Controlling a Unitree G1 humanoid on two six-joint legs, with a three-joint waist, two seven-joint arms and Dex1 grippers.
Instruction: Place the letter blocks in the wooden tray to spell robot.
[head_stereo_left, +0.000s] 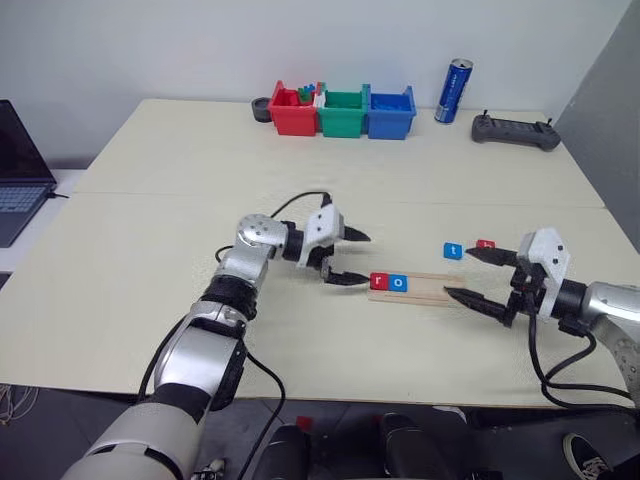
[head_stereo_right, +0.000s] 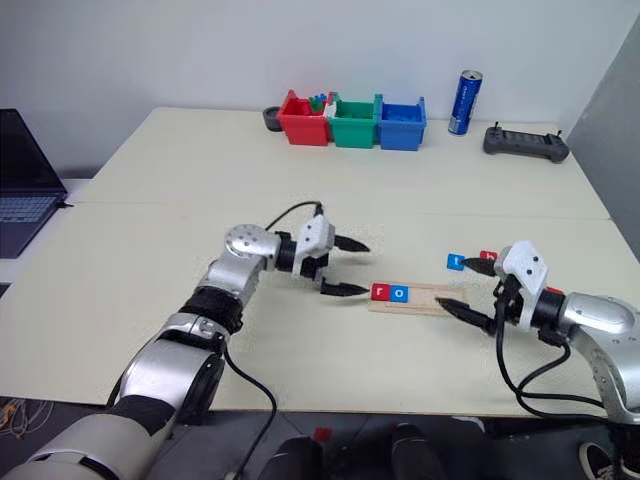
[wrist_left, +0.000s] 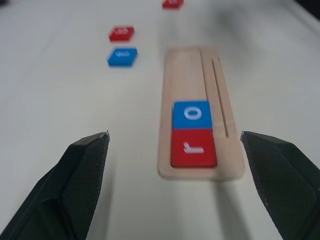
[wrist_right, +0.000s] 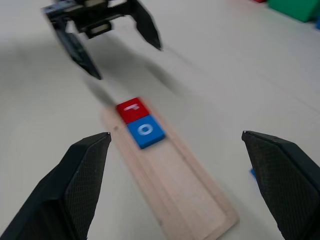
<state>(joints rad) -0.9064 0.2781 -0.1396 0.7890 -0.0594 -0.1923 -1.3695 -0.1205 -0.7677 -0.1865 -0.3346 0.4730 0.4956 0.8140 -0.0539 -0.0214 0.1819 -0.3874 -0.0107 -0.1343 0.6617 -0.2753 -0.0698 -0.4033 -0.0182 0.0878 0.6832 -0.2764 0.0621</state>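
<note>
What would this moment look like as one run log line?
wooden tray: r, o seated | blue t tile, red tile: on table | left gripper: open, empty | right gripper: open, empty

Your two head views look forward and down over the pale table (head_stereo_left: 150, 150), taking in its far edge, and they share nearly the same scene. Your left wrist view sits low and close, looking along the wooden tray (wrist_left: 187, 70) from its filled end. Your right wrist view looks back along that same tray (wrist_right: 185, 190) from the opposite end, facing the left gripper (wrist_right: 125, 57).
</note>
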